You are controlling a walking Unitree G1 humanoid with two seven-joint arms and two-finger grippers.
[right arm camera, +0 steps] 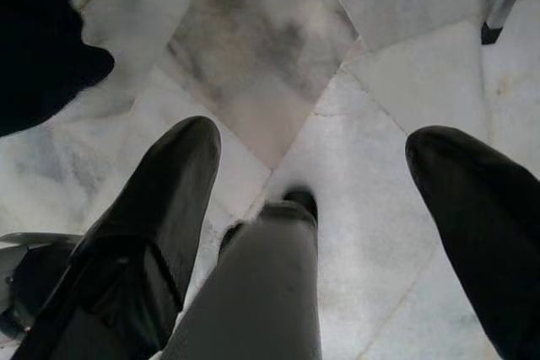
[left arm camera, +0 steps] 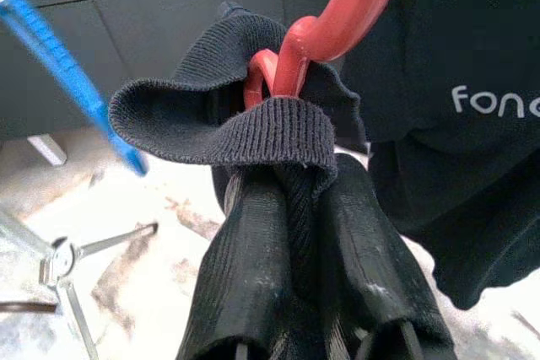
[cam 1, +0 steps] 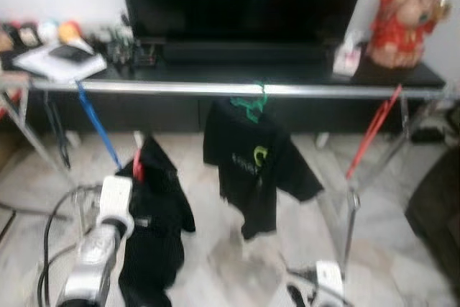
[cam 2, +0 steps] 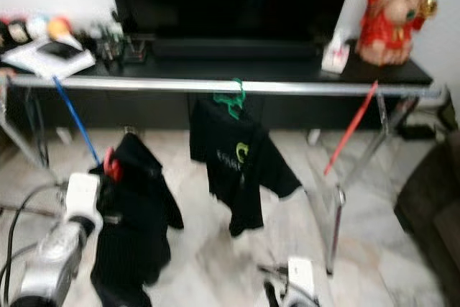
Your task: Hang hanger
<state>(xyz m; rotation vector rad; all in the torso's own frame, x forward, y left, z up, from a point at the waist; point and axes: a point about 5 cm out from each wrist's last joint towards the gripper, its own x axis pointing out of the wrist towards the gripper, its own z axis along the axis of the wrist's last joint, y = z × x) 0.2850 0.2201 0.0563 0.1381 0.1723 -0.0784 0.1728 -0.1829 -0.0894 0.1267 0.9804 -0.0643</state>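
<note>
While left gripper [left arm camera: 308, 208] clamps red hanger [left arm camera: 337, 18] neck through shirt collar [left arm camera: 245, 128] — right gripper [right arm camera: 325, 200] splayed.

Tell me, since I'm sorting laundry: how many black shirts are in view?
2: one shirt hangs from the rail on a green hanger; the left gripper holds the other shirt.

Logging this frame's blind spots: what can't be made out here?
- Red hanger: shoulders hidden inside the black shirt; hook tip cut off at the left wrist view's edge.
- Left gripper fingers: tips buried in the shirt collar.
- Hung shirt logo: too blurred in the eye views.
</note>
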